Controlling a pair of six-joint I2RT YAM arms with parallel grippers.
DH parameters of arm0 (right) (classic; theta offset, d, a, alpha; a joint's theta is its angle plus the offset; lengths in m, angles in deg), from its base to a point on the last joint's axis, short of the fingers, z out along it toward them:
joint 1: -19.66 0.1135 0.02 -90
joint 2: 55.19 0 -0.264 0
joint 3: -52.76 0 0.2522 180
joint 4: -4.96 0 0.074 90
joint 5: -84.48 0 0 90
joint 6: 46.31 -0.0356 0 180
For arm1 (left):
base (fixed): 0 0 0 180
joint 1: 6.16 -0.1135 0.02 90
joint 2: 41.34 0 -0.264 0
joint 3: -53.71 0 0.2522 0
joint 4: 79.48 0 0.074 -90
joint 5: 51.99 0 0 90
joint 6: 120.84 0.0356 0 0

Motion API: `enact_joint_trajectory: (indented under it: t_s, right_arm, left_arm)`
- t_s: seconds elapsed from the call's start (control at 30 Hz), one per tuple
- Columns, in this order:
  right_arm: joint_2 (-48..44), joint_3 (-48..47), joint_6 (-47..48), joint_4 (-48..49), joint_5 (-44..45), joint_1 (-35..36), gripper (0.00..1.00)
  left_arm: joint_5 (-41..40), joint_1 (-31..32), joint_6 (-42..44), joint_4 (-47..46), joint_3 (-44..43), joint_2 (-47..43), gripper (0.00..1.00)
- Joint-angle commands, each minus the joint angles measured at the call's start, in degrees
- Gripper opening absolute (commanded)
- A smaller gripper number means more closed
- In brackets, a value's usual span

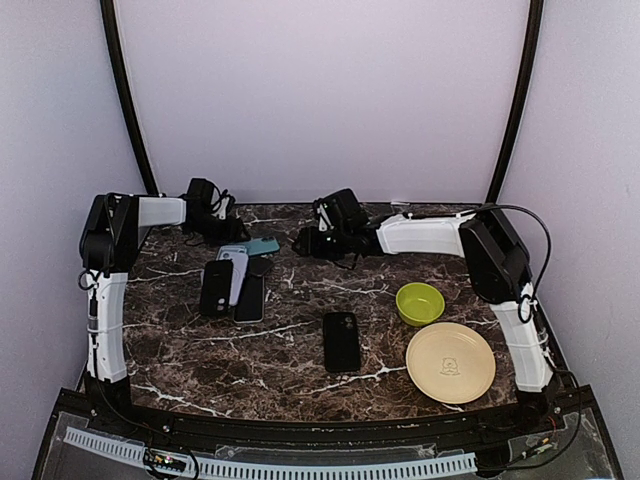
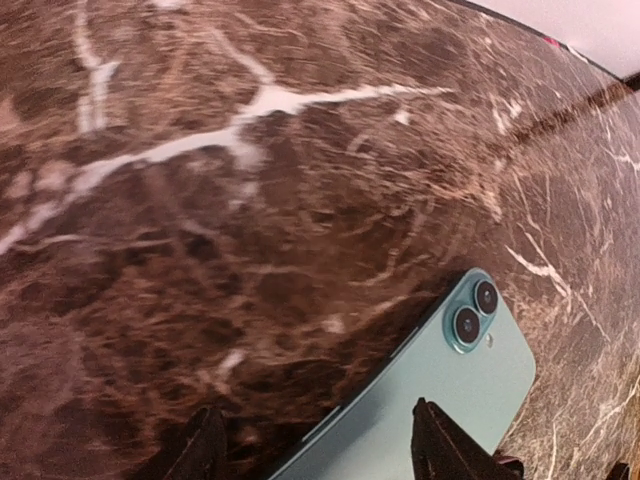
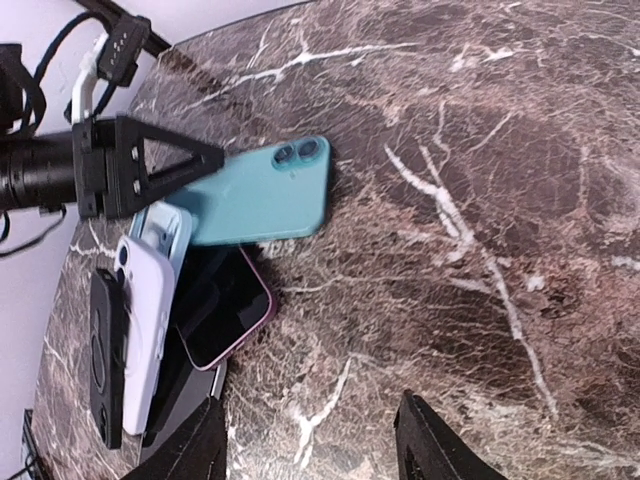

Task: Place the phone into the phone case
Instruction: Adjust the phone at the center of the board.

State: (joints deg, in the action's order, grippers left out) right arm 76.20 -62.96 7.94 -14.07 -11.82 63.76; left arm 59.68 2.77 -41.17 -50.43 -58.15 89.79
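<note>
Two arms reach toward the far side of the dark marble bench [image 1: 300,375], where a cluster of handsets lies at far left. The teal phone [image 3: 262,195] lies back up, its twin lenses pointing right, with its left end resting under the edge of a light blue case [image 3: 160,228]. The left gripper [image 2: 320,445] is part open and straddles that end of the teal phone; one finger [image 2: 440,450] sits over its back, but I cannot tell whether the pads actually press on it. The right gripper [image 3: 310,440] hovers just right of the cluster, jaws apart with only bare marble between them, holding nothing. Nearer than the teal phone lie a lavender case [image 3: 140,320], a black case [image 3: 103,350] and a pink-edged phone [image 3: 225,310], overlapping one another. Well apart, near the middle, lies a black phone [image 1: 341,341]; to the right are a green bowl [image 1: 420,303] and a yellow plate [image 1: 450,361].
</note>
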Motion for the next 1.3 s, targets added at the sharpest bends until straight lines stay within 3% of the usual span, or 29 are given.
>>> enact_joint_trajectory:
  t_s: [0.0,0.37,0.6,0.7,0.9,1.13,1.27]
  right_arm:
    - [-0.42,2.56,-2.36,4.77,0.44,-1.73,0.58]
    - [2.51,6.07,-8.22,11.39,-12.11,-5.32,0.58]
    - [0.99,12.37,-13.82,17.71,-14.88,-7.74,0.56]
    - [-1.47,14.30,-12.13,16.50,-12.95,-7.88,0.56]
    - [-7.49,18.11,-6.75,11.13,-8.10,-8.01,0.57]
    - [-14.28,22.32,-2.22,6.10,-1.63,-8.06,0.58]
    - [-17.78,24.79,-0.93,5.47,0.77,-8.05,0.58]
  left_arm:
    - [-0.61,5.67,5.40,6.68,-1.10,1.40,0.64]
    - [-2.11,14.04,7.14,6.77,3.16,-0.19,0.61]
    - [1.38,17.43,11.35,5.57,3.52,-1.34,0.61]
    - [0.06,19.35,15.24,5.64,4.11,-2.63,0.67]
    - [-9.05,22.01,20.46,7.44,1.37,-3.32,0.97]
    - [-21.67,25.99,20.39,11.61,-4.48,-0.45,0.99]
    - [-22.59,26.27,19.01,14.00,-7.32,2.18,0.99]
